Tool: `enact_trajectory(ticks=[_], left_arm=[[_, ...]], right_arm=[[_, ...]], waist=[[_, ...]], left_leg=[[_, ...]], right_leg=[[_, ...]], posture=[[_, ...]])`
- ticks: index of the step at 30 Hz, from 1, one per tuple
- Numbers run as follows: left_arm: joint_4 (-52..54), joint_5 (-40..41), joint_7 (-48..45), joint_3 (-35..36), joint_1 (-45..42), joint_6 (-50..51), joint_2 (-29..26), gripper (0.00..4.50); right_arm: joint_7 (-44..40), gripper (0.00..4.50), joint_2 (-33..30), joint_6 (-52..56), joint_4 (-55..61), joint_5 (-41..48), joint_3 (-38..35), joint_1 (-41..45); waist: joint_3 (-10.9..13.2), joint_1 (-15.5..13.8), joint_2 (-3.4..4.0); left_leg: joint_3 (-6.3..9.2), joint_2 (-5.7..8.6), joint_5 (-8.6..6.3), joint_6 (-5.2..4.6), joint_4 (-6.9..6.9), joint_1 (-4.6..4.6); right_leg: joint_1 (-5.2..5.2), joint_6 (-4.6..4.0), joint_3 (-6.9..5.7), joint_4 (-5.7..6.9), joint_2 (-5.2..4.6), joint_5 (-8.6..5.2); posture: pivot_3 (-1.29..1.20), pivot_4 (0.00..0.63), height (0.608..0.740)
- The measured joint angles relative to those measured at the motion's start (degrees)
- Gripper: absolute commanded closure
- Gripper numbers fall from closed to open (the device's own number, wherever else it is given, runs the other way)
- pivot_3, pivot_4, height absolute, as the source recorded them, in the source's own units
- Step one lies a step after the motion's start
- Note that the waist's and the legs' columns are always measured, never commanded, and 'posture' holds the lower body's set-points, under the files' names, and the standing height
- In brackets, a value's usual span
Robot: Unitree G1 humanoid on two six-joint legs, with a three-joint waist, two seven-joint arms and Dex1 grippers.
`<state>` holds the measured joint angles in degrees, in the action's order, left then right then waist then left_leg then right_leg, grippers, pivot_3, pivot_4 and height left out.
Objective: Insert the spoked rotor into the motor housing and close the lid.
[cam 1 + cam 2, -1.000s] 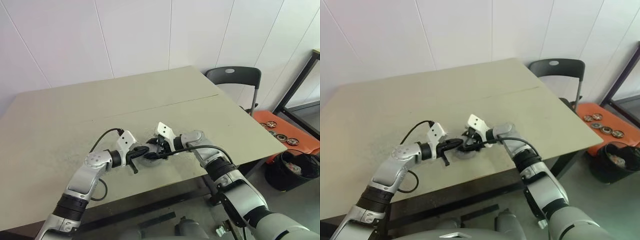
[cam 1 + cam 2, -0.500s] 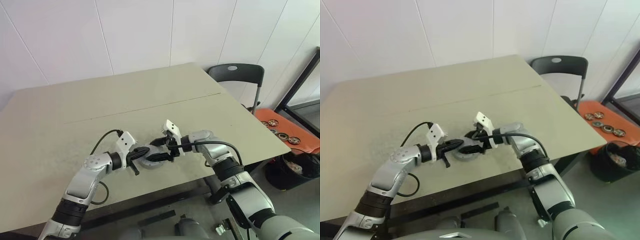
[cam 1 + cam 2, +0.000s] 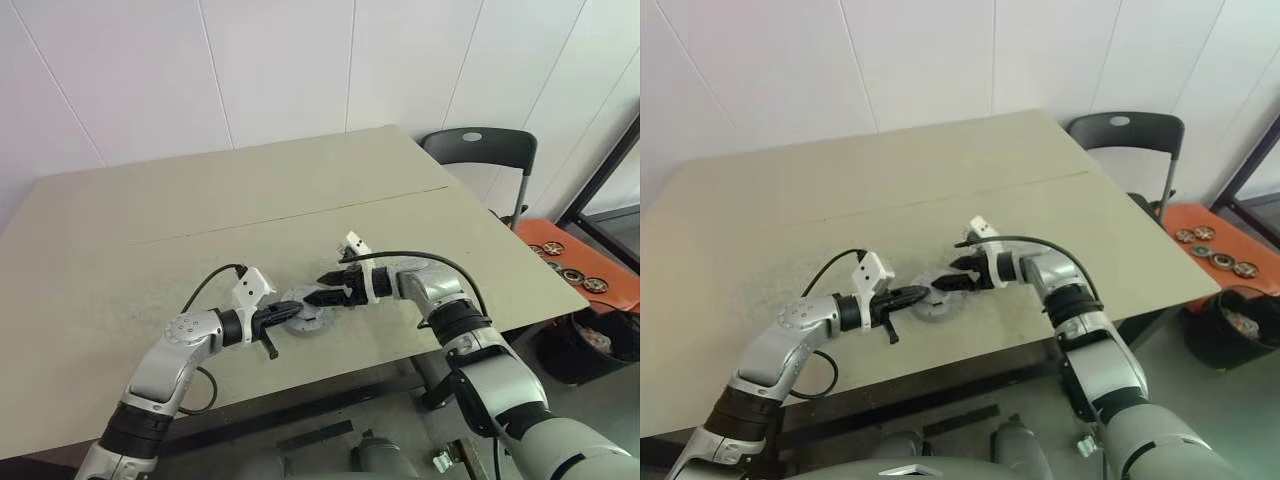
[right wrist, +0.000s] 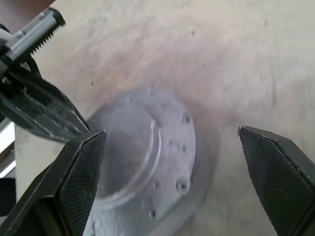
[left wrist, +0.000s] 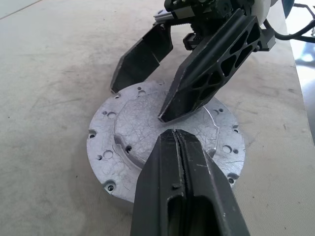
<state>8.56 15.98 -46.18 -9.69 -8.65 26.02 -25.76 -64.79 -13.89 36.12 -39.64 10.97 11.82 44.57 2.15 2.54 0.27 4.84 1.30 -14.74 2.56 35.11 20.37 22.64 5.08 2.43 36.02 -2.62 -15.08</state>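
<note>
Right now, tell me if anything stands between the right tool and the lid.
Nothing visible does. The right tool hangs open just over the lid, which lies flat on the table. The left tool, shut, rests at the lid's near edge, not between them.

Lid (image 5: 147, 142) hemmed by left gripper (image 3: 290, 314) and right gripper (image 3: 322, 287), bare table (image 3: 150, 220) all around

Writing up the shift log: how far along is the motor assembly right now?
Looks far from done: the lid lies flat on the table, with no housing or rotor in sight. In hand: nothing; the right gripper hangs open over the lid, and the shut left gripper points at its rim. Left: gripping the lid, then the assembly itself.
</note>
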Motion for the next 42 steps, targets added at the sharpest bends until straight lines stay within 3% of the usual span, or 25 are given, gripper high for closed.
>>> enact_trajectory(ticks=[13,20,26,29,35,42], left_arm=[[0.08,-0.08,-0.03,-0.12,0.49,-0.40,-0.98,4.50],[0.03,-0.06,-0.61,0.63,0.39,-0.68,-3.64,4.50],[0.10,-0.07,-0.49,1.44,1.08,-0.69,-4.11,4.50],[0.23,-0.10,-0.22,1.52,1.13,-0.70,-4.19,4.50],[0.68,-0.51,0.10,1.82,1.05,-1.76,-5.14,4.50],[0.69,-0.50,0.16,1.84,1.13,-1.91,-5.11,4.50]], right_arm=[[-1.74,0.04,-1.19,25.03,0.07,6.72,-3.15,1.84],[5.13,0.04,2.06,31.80,3.53,8.52,-6.81,0.71],[13.73,0.04,7.30,35.88,2.06,10.57,-16.25,0.42],[16.51,0.63,9.06,36.76,0.34,11.32,-20.07,0.60],[17.73,2.39,9.68,38.50,-0.22,12.43,-21.82,0.59],[17.78,2.40,9.67,38.90,-0.24,12.63,-22.31,0.54]], waist=[[0.00,0.00,-0.01],[-0.02,0.74,-0.01],[-0.03,1.91,-0.03],[-0.02,1.96,-0.02],[-0.03,1.70,-0.01],[-0.03,1.62,0.00]], left_leg=[[0.00,0.00,0.00,0.00,0.04,-0.02],[0.01,-0.08,0.00,-0.01,0.01,-0.08],[0.01,-0.13,0.00,-0.01,0.02,-0.15],[0.02,-0.15,0.00,-0.01,0.02,-0.16],[-0.01,-0.12,0.00,-0.01,0.02,-0.09],[-0.01,-0.12,0.00,-0.01,0.04,-0.10]], right_leg=[[-0.01,-0.01,0.00,0.06,0.02,0.01],[0.02,0.07,0.00,0.15,0.13,-0.01],[0.01,0.17,0.03,0.20,0.20,0.07],[0.01,0.16,0.03,0.22,0.23,0.08],[0.04,0.20,0.04,0.19,0.18,0.11],[0.03,0.21,0.03,0.20,0.19,0.10]], posture=[[0.00,0.000,0.740],[0.00,0.000,0.740],[0.00,0.000,0.740],[0.00,0.000,0.740],[0.00,0.000,0.740],[0.00,0.000,0.740]])
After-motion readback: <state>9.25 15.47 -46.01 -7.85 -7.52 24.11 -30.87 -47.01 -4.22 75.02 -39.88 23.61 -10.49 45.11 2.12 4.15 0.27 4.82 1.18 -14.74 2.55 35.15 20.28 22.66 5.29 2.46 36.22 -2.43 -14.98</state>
